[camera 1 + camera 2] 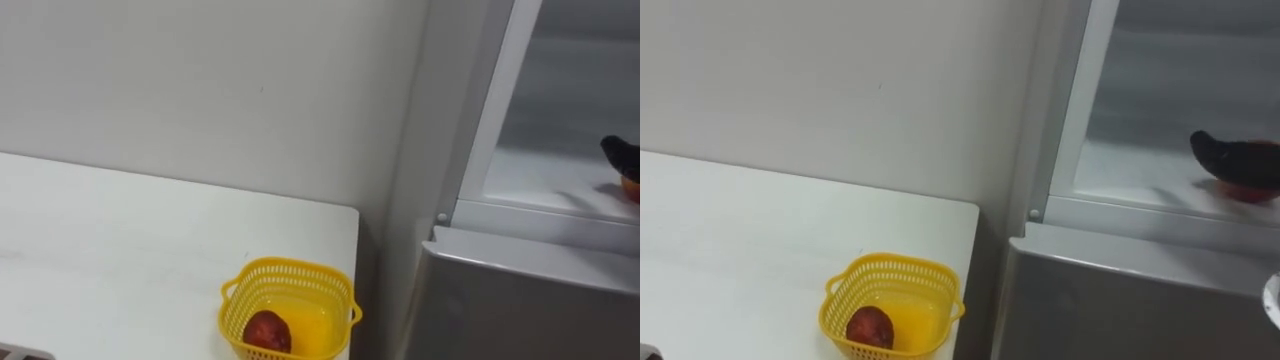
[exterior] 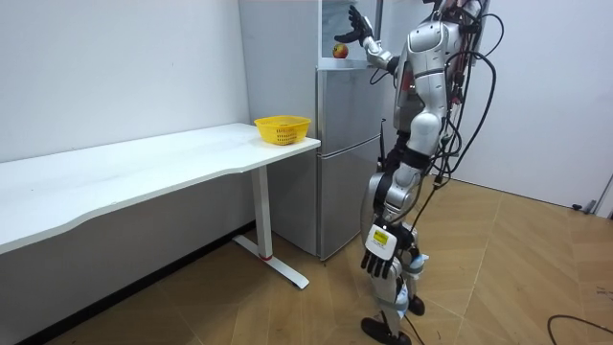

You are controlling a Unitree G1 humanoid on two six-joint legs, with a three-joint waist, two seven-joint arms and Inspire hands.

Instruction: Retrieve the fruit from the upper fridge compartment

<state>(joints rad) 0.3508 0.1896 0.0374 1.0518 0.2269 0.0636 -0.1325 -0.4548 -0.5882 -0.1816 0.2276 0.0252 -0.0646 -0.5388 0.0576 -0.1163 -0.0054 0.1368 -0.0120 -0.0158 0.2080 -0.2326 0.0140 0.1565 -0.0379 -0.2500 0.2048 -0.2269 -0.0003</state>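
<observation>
Reaching into the fridge (image 1: pixel 1110 300), right robot hand (image 1: pixel 1238 155) spreads open over an apple (image 1: pixel 1248 192). Below, left robot hand (image 2: pixel 377 259) hangs relaxed.

The two eye views look from the robot's head, close in, down and leftward onto the table's (image 1: pixel 120 230) far right corner, the basket (image 1: pixel 290 266) and the fridge (image 1: pixel 520 300) just right of it. The room view stands well back at the robot's left side, with the table running off to the room view's left. All views share the basket, table end and fridge.
</observation>
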